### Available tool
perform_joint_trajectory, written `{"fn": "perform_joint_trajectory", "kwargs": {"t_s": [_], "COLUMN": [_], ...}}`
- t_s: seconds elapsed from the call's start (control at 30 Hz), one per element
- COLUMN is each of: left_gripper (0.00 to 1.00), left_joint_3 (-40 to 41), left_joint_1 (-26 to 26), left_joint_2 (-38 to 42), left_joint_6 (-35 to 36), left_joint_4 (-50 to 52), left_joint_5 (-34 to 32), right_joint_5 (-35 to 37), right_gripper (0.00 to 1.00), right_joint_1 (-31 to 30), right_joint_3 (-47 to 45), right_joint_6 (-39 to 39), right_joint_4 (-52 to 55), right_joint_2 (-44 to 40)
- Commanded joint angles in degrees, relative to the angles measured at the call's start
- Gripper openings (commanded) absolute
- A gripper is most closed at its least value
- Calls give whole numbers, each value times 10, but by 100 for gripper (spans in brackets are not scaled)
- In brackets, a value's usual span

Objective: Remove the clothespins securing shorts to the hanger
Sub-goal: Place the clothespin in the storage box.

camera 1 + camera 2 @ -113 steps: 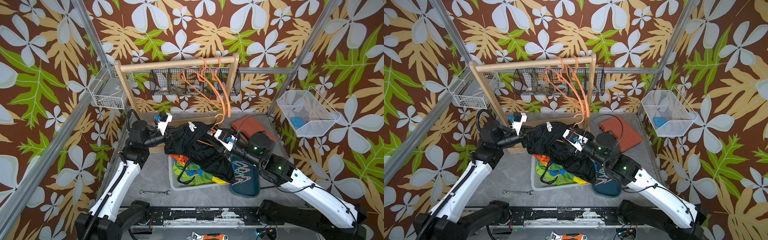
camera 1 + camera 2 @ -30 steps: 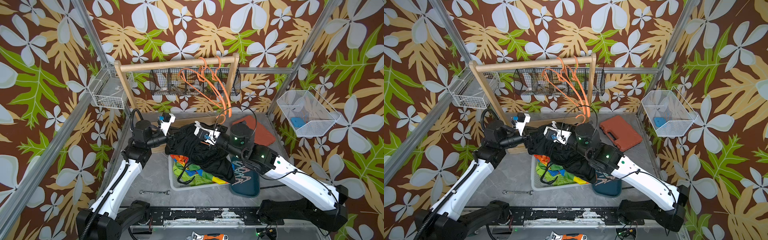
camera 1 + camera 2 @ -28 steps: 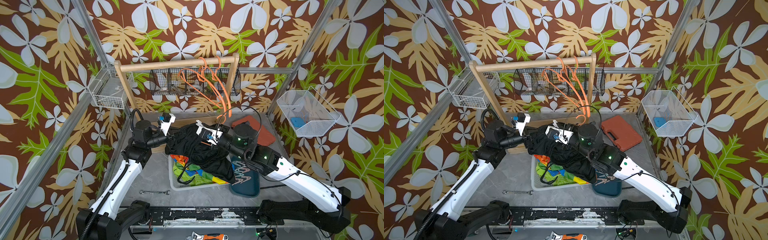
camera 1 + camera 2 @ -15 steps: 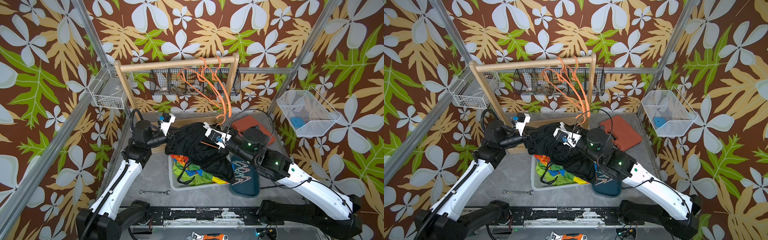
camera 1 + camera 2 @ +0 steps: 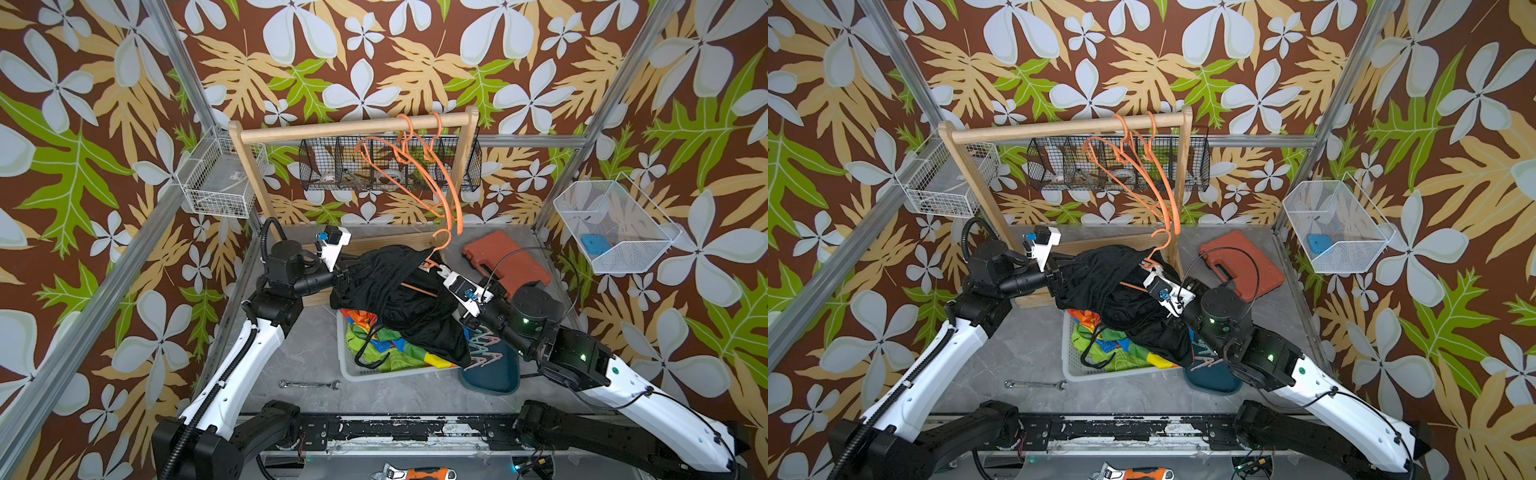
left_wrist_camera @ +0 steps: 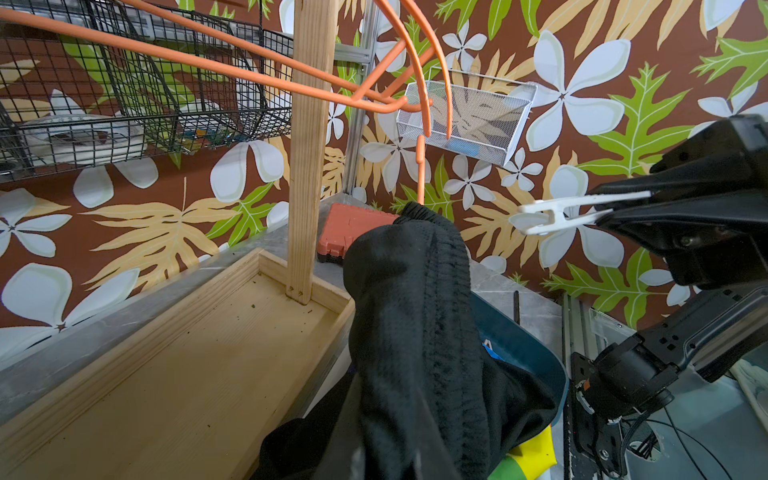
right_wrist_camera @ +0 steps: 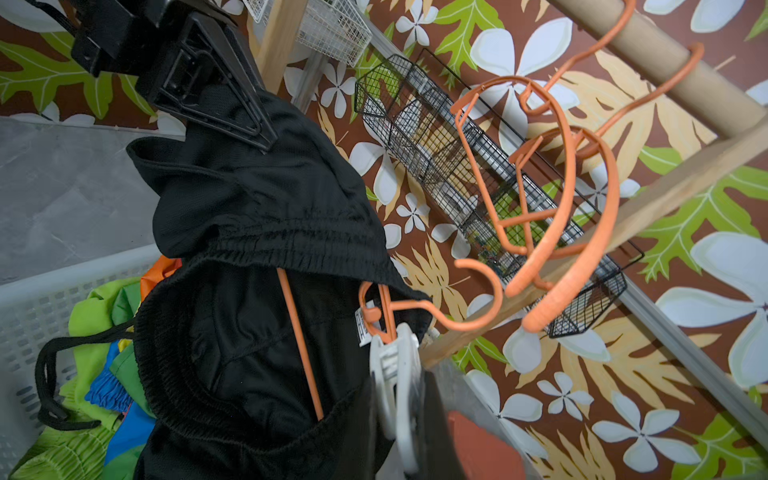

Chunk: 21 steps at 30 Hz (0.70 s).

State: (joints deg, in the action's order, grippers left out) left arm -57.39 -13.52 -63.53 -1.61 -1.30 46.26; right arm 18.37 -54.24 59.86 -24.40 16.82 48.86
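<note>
Slippage risk: right pincer (image 6: 623,205) is clamped on a whitish clothespin (image 6: 552,214), held clear of the black shorts (image 5: 407,299); so thin a hold could drop it. Left pincer (image 7: 257,133) is clamped on that fabric, which may slide off the hanger (image 7: 465,320).

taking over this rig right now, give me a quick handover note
Left gripper: shut on the black shorts, held above the white basket.
Right gripper: shut on a white clothespin, clear of the fabric.
Orange hanger sits inside the black shorts; loose clothespins lie in the teal tray; colourful shorts in the basket.
Done: this pin looks off.
Left: probably drop it in the tray, then check the black shorts for more pins; none visible now.
</note>
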Motion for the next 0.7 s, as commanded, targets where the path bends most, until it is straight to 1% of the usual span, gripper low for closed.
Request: {"fn": "perform_joint_trajectory", "kwargs": {"t_s": [0.0,0.1,0.3,0.37,0.47,0.67], "left_gripper": [0,0,0,0,0,0], "left_joint_3": [-3,-4,-5,-6,-7,-6], "left_joint_1": [1,0,0,0,0,0], "left_joint_2": [4,7,14,15,16,17], "left_joint_6": [6,10,16,17,18,18], "left_joint_4": [-8,-3,3,5,6,6], "left_joint_5": [-3,-7,-12,-12,-12,-12], "right_joint_5": [32,60,163,205,249,294], "right_gripper": [8,8,8,8,9,9], "right_joint_1": [1,1,1,1,1,1], "right_joint_3": [-36,-71,-151,-175,-211,-291], "right_joint_6": [71,116,238,294,378,552], "right_joint_4": [-4,-4,-12,-6,13,60], "right_joint_2": [-35,-73,-153,-177,-200,-229]}}
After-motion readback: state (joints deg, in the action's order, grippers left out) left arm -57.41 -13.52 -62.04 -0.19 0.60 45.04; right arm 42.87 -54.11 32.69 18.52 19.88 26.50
